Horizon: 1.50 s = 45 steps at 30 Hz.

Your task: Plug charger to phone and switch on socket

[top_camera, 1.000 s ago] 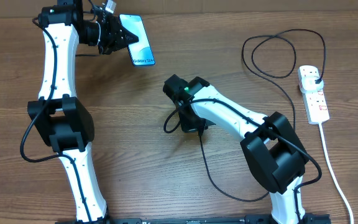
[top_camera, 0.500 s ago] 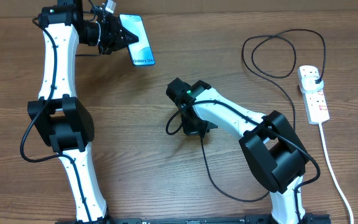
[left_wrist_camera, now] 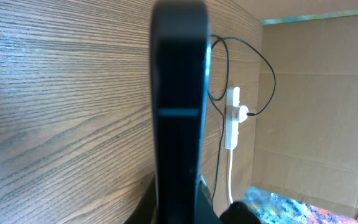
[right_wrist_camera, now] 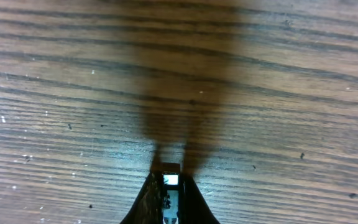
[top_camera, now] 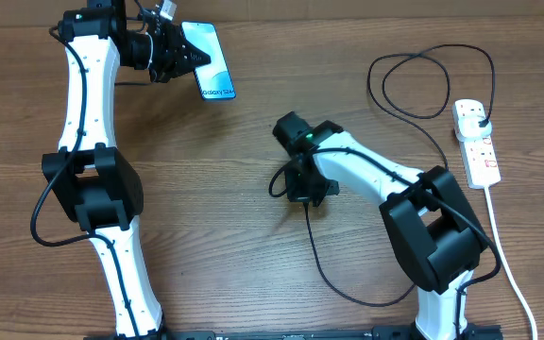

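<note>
1. The left gripper (top_camera: 179, 55) is clamped on the phone (top_camera: 212, 66) at the table's far left. The right gripper (top_camera: 302, 192), well apart at mid-table, pinches the charger (right_wrist_camera: 169, 180) by its connector tip.
2. Risk: the tip sits close to the wood, and a skewed approach could miss the port or lever the phone out of its grip.
3. Risk: slack cable may snag the right arm or drag the socket (top_camera: 477, 144), which lies at far right.
4. Surface: bare wood-grain table (top_camera: 253, 274), enclosed by brown cardboard walls (left_wrist_camera: 316, 93).
</note>
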Each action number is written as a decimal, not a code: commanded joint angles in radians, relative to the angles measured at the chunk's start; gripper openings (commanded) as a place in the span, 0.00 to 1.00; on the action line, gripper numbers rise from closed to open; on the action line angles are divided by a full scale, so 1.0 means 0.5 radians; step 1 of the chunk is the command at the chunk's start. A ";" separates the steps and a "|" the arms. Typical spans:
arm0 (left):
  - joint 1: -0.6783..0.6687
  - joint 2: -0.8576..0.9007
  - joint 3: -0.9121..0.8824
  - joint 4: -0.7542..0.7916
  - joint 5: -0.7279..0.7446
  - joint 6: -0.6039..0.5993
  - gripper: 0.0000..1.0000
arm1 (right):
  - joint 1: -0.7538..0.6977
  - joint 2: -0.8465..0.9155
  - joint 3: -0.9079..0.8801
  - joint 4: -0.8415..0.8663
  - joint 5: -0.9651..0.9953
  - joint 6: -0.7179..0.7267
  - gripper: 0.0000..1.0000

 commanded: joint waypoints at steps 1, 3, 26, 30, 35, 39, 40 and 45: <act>-0.014 -0.084 0.031 0.002 0.048 0.047 0.04 | -0.060 0.111 -0.080 -0.002 -0.083 -0.024 0.04; -0.014 -0.084 0.031 0.004 0.048 0.047 0.04 | -0.076 0.110 -0.057 -0.034 -0.083 -0.048 0.04; -0.014 -0.084 0.031 0.003 0.048 0.047 0.04 | 0.036 0.108 0.591 -0.837 0.032 -0.056 0.91; -0.014 -0.084 0.031 0.003 0.047 0.048 0.04 | 0.135 0.108 0.567 -0.824 -0.082 -0.241 0.78; -0.014 -0.084 0.031 -0.003 0.048 0.047 0.04 | 0.277 0.110 0.478 -0.658 0.056 -0.204 0.39; -0.014 -0.084 0.031 -0.008 0.048 0.048 0.04 | 0.307 0.110 0.367 -0.517 0.256 -0.089 0.39; -0.014 -0.084 0.031 -0.012 0.048 0.048 0.04 | 0.307 0.111 0.330 -0.475 0.256 -0.089 0.39; -0.014 -0.084 0.031 -0.018 0.047 0.048 0.04 | 0.305 0.111 0.185 -0.340 0.256 -0.089 0.38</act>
